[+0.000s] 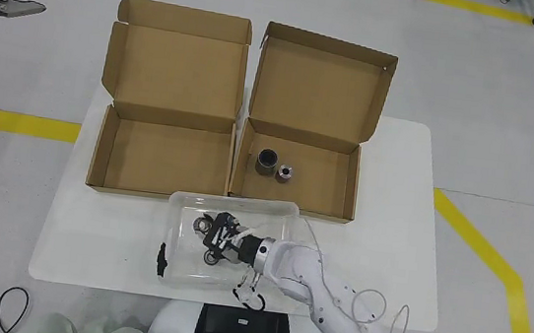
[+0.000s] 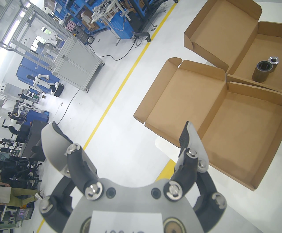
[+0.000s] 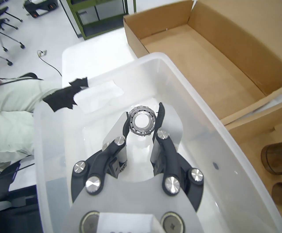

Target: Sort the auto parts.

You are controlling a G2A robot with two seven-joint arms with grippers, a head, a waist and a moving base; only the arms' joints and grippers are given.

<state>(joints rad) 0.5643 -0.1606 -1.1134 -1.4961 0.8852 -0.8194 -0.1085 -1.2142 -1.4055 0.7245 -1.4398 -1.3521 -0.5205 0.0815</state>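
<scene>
Right pincer (image 3: 143, 114) inside clear bin (image 3: 198, 106) on worktop (image 1: 394, 181), closed around bearing ring (image 3: 142, 132). Left pincer (image 2: 119, 128) spread wide, holding nothing, out beyond worktop. Dark sleeve (image 1: 267, 161), small collar (image 1: 286, 174) sit in right box (image 1: 324, 185).

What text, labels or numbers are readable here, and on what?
White sticker at the left gripper base: characters cut off by the frame edge, unreadable.
White label at the right gripper base: cut off too, unreadable.
White paper patch on the clear plastic bin: no legible print.
Two brown cardboard boxes: no print seen.
</scene>
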